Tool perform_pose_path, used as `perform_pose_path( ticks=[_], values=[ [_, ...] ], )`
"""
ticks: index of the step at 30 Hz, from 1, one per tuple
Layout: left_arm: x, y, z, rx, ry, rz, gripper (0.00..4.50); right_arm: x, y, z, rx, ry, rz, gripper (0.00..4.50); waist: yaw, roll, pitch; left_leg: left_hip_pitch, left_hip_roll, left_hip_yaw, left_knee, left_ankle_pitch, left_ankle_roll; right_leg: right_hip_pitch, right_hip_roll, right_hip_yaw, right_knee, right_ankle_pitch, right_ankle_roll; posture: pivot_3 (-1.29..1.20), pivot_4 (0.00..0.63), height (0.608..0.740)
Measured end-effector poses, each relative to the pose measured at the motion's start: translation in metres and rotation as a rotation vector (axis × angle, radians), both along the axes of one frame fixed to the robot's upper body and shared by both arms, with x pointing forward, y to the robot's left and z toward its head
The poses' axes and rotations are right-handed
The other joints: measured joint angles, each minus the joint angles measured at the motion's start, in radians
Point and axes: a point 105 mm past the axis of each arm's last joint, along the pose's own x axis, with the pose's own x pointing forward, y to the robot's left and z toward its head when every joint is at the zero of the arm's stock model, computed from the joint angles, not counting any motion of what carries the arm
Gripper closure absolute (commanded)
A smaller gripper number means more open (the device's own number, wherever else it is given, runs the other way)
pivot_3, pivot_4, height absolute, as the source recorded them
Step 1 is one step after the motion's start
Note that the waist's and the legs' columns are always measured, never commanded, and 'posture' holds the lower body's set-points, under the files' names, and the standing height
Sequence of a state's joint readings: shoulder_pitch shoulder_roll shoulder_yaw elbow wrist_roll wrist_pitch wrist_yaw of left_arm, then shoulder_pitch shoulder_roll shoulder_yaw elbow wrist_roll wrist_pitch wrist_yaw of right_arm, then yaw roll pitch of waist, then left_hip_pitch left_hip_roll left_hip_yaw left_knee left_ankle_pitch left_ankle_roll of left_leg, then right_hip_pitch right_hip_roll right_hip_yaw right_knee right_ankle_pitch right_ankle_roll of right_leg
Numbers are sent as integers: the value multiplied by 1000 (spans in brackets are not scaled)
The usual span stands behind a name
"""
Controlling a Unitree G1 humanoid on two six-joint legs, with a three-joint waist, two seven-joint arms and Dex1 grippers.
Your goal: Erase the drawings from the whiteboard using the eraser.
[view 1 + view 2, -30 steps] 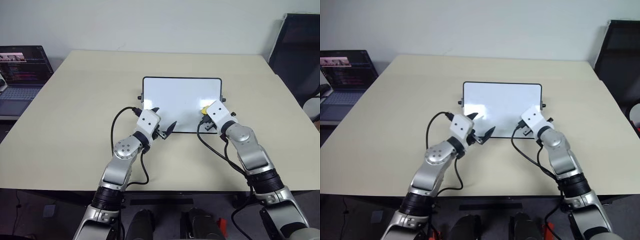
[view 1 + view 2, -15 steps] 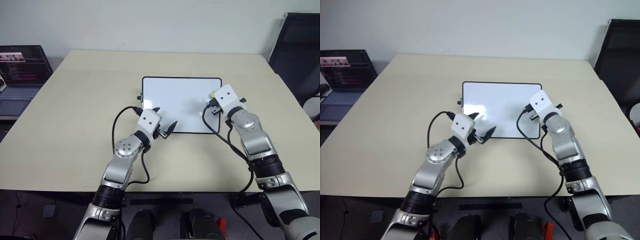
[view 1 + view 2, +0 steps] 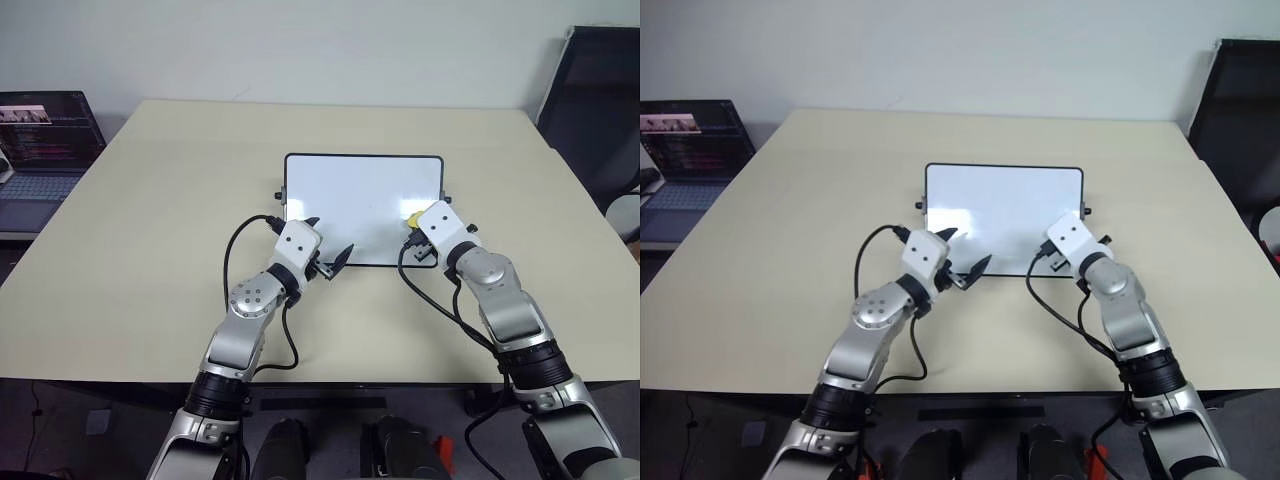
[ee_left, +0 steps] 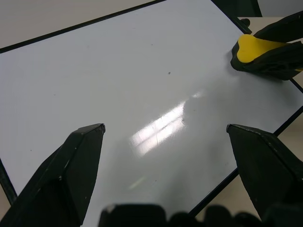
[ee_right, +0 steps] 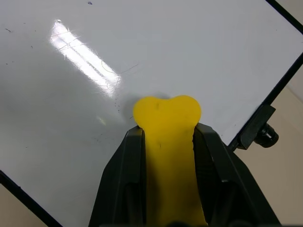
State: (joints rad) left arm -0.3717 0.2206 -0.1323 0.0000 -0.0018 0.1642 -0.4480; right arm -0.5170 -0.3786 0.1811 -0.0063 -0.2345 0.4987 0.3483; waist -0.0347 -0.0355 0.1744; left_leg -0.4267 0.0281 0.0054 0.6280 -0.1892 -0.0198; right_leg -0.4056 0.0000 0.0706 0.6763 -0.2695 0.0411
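Beige and bare, the desk (image 3: 150, 220) is carrying the whiteboard (image 3: 350, 190) at the centre of the head views, with a laptop (image 3: 45, 140) sitting off at the left edge and a dark chair (image 3: 600, 110) at the upper right.

We are judging the main risk to be the board sliding or tipping — it is lying loose on the desk, and a hard sideways stroke from the eraser (image 5: 165, 123) could push it, since the left gripper (image 3: 328, 240) is hovering over the lower left of the board with its jaws spread wide and gripping nothing. A second risk: we are pressing close to the board's right edge in the head view, so a stroke could run the eraser off the surface or catch the small black knob (image 5: 265, 135) on the frame. The eraser could also twist in the grip if the pressure is uneven.

The right gripper (image 5: 165, 156) is clamping the eraser between its jaws, the yellow tip sticking out beyond them and touching the white surface near the board's lower right in the head view. We are seeing only faint specks around it; whether any of the drawings are remaining we cannot tell.
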Motion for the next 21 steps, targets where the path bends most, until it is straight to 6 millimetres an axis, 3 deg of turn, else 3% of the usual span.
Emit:
perform_pose_path(
  ticks=[8,13,21],
  values=[
    [-1,-4,1,2,-8,-19,0,-1,-1,1,5,5,-10,3482,1,0,0,0,0,0,0,0,0,0,0,0,0,0,0,0,150,740],
    [-8,-23,5,-36,-3,-149,0,-8,-4,15,53,-10,-33,3482,3,0,0,-1,0,-1,0,0,0,-1,0,0,-1,0,0,0,150,740],
    [-23,-51,4,-59,26,-368,0,-31,-36,23,93,30,-151,3482,3,0,0,-2,0,-1,0,0,0,-1,0,-1,-2,0,0,0,150,740]
  ],
)
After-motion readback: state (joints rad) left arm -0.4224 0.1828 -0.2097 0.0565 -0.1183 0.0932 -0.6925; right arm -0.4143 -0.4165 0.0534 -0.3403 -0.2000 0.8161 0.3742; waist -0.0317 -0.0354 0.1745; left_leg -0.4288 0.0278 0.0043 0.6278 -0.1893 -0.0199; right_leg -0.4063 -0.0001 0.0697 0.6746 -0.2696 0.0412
